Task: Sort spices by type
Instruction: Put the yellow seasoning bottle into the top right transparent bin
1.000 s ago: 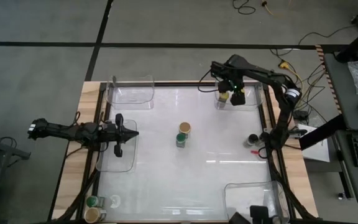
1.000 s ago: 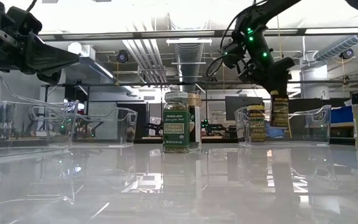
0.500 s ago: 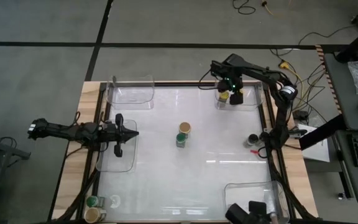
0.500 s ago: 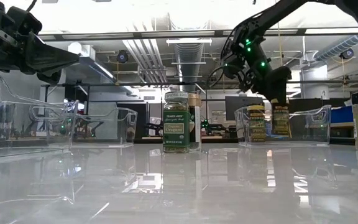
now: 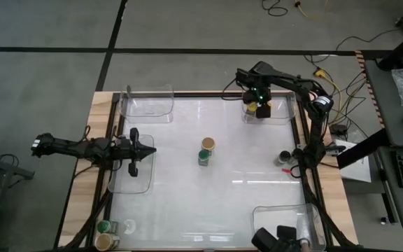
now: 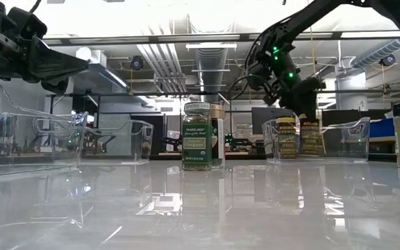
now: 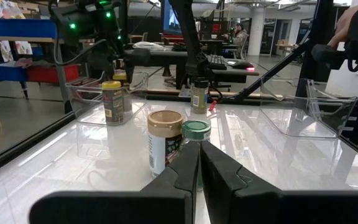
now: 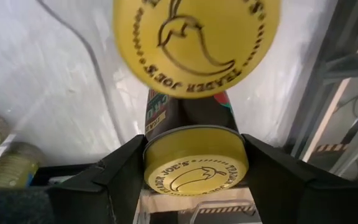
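My right gripper (image 5: 259, 107) reaches down into the clear bin at the far right corner (image 5: 286, 105), shut on a yellow-lidded spice jar (image 8: 196, 160). A second yellow-lidded jar (image 8: 196, 37) stands upright in that bin close beside it; in the low view the two show side by side (image 6: 285, 137). A tan-lidded jar (image 5: 208, 144) and a green-lidded jar (image 5: 205, 156) stand together mid-table. A black-lidded jar (image 5: 285, 157) stands by the right edge. My left gripper (image 5: 143, 149) hovers shut over the left bin (image 5: 128, 183). My right gripper pinches the yellow-lidded jar between its two fingers (image 8: 123, 177), at the lid and upper part of the body (image 8: 235, 163), coming from above and pointing down. The jar hangs upright (image 6: 311, 137) inside the bin. Whether its base rests on the bin floor I cannot tell.
An empty clear bin sits at the far left corner (image 5: 147, 105). Another bin at the near right corner (image 5: 306, 213) is empty too. A green-lidded (image 5: 103, 226) and a tan-lidded jar (image 5: 106, 242) stand at the near left corner. Open tabletop lies around the centre jars.
My right gripper, still shut on the yellow-lidded jar, has moved down into the far right bin and a little toward the table's left, bringing the jar close beside the other yellow-lidded one. The left arm has kept still.
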Tool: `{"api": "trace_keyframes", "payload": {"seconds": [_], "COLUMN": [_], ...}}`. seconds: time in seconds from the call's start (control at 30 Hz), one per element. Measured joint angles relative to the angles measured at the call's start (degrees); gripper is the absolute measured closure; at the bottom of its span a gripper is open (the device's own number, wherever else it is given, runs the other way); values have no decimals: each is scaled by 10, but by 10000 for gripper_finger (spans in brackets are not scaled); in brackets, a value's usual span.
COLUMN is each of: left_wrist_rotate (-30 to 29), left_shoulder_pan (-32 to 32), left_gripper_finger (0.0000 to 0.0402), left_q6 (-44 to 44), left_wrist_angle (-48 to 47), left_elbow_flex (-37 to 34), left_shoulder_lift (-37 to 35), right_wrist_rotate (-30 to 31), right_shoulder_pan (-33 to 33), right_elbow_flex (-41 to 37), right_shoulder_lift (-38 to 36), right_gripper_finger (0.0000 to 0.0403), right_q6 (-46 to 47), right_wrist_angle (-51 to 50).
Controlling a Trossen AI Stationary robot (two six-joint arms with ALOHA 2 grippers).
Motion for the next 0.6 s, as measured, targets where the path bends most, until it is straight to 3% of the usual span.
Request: {"api": "trace_keyframes", "payload": {"seconds": [0.6], "left_wrist_rotate": [0], "left_shoulder_pan": [0], "left_gripper_finger": [400], "left_q6": [0], "left_wrist_angle": [0], "left_elbow_flex": [0], "left_shoulder_lift": [0], "right_wrist_rotate": [0], "right_shoulder_pan": [1], "right_elbow_flex": [-4], "right_shoulder_lift": [0], "right_gripper_finger": [169], "right_q6": [-11], "right_wrist_angle": [16]}}
